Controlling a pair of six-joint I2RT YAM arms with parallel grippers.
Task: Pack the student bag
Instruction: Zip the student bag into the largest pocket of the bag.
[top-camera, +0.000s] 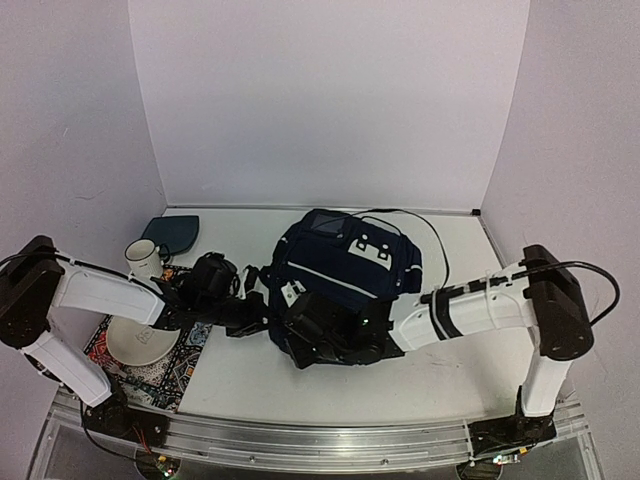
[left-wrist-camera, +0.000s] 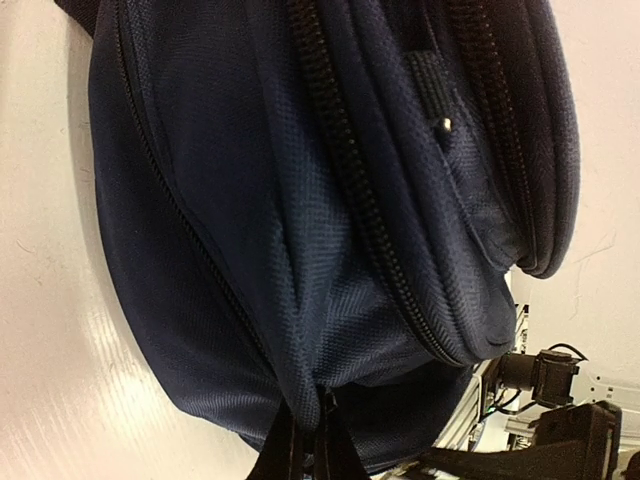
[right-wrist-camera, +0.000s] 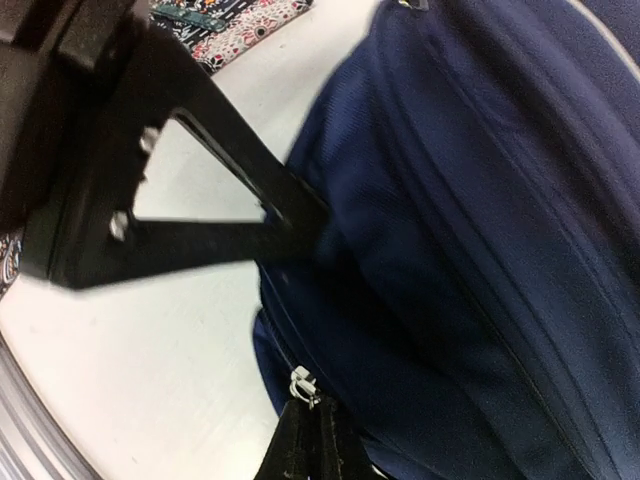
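**A:** Where's the student bag (top-camera: 345, 265), and what should you worry about?

**B:** It lies mid-desk (top-camera: 460, 360), front pocket up, with both arms on its near end. Main risk is the two arms pulling against each other. If you draw the zip while the other side gives way, the fabric bunches and the slider jams. Pull too hard and the whole bag slides on the desk toward the mug (top-camera: 143, 258) and plate (top-camera: 135, 342) at the left. The wrists also sit close together, so watch for a knock.

**A:** Left end effector (left-wrist-camera: 305, 445)?

**B:** Fully closed, pinching a fold of the bag's navy fabric at its lower seam. It's a thin bite, so it could slip out under load.

**A:** Right end effector (right-wrist-camera: 305, 440)?

**B:** Closed too, with its tips meeting right at the silver zipper pull (right-wrist-camera: 300, 381). It looks pinched there, though the hold is small. If you tug off the zip's line, you'll likely lose it.
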